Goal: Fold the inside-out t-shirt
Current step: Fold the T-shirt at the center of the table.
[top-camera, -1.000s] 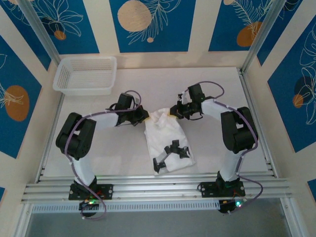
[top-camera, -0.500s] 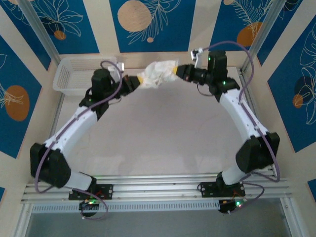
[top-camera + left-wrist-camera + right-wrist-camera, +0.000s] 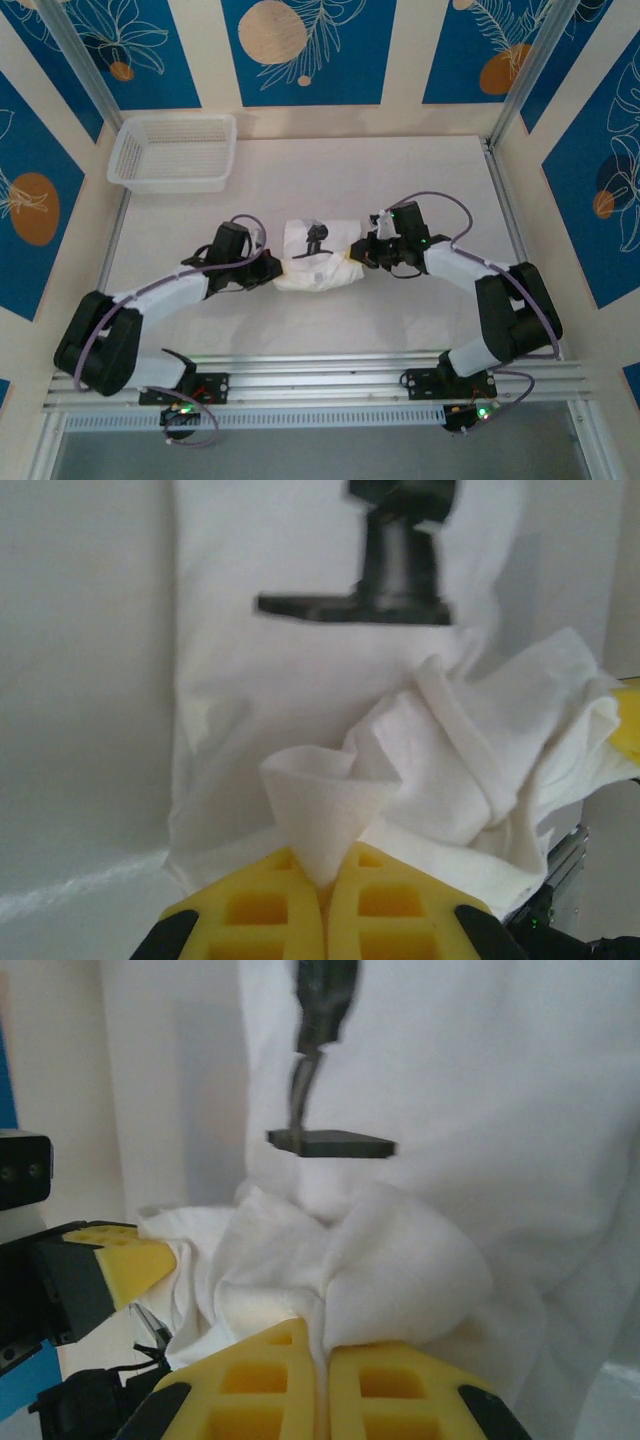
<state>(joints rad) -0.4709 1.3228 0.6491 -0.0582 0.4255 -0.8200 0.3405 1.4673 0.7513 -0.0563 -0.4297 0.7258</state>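
Note:
The inside-out t-shirt [image 3: 318,262] is a small white bundle on the table's middle, stretched between both grippers, with a black mark [image 3: 317,238] on its upper side. My left gripper [image 3: 275,268] is at its left end and my right gripper [image 3: 352,252] at its right end. In the left wrist view the yellow fingers [image 3: 270,910] are shut on a cone-shaped pinch of the t-shirt [image 3: 322,810]. In the right wrist view the yellow fingers [image 3: 400,1385] are shut on a thick fold of the t-shirt [image 3: 400,1260], and the left gripper's finger [image 3: 120,1258] shows at the left.
A white plastic mesh basket [image 3: 175,150] stands at the back left corner. Metal frame rails [image 3: 300,378] run along the near edge, and posts stand at the back corners. Patterned blue walls close in the sides and back.
Half a second ago both arms held the t-shirt stretched high at the back by the basket. They have since swung down and nearer, and the t-shirt now lies bunched at mid-table.

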